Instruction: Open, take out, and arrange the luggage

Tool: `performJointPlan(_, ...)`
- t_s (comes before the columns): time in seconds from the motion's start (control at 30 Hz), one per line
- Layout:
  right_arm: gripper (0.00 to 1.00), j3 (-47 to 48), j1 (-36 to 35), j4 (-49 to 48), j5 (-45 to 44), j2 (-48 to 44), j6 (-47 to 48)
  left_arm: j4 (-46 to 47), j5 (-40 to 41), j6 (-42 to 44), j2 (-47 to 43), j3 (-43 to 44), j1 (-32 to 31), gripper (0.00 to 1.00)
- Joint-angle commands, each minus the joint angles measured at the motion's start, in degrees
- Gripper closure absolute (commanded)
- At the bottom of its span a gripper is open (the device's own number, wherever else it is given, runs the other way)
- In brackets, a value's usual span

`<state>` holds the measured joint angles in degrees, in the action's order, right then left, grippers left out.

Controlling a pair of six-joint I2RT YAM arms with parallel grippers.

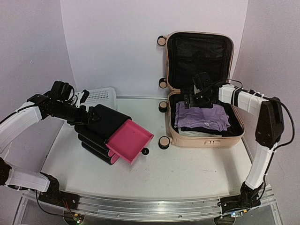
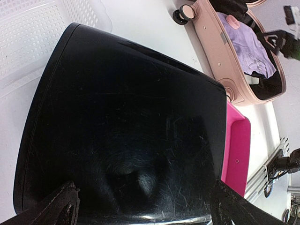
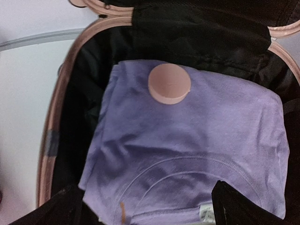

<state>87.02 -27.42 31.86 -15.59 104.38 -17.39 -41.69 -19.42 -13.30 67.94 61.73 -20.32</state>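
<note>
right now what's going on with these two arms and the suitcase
The beige-pink hard-shell suitcase lies open, lid upright. The right tool hangs open over the folded lilac shirt packed inside, which has a round pink disc on it. The left tool is open at the black drawer box, whose pink drawer is pulled out.

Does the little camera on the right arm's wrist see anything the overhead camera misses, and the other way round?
Only the right wrist camera shows the round pink disc lying on the folded purple shirt; from above, the disc is not visible. Only the overhead camera shows the left arm, the right arm, the black box with its pink drawer pulled out, the white basket, and the upright lid and wheels of the suitcase. Both show the open suitcase's black lining and the purple shirt inside.
</note>
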Motion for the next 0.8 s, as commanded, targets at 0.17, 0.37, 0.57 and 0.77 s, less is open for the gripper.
performJointPlan(0.17, 0.02, 22.85, 5.82, 4.74, 3.47, 19.84, 3.21, -5.9, -0.41, -0.49, 0.53, -1.6, -0.21, 0.02)
performJointPlan(0.37, 0.03, 34.96, 6.6, 6.97, 1.24, 29.19, 4.79, -5.94, -0.45, -0.56, 0.56, -1.51, -0.16, 0.02)
performJointPlan(0.57, 0.2, 39.92, 6.94, 8.14, 0.22, 33.03, 4.82, -5.91, -0.18, -0.33, 0.35, -1.57, -0.16, 0.02)
performJointPlan(0.77, 0.32, 39.06, 6.94, 8.4, -1.34, 33.37, 4.4, -5.86, -0.31, -0.15, 0.5, -1.78, -0.16, 0.02)
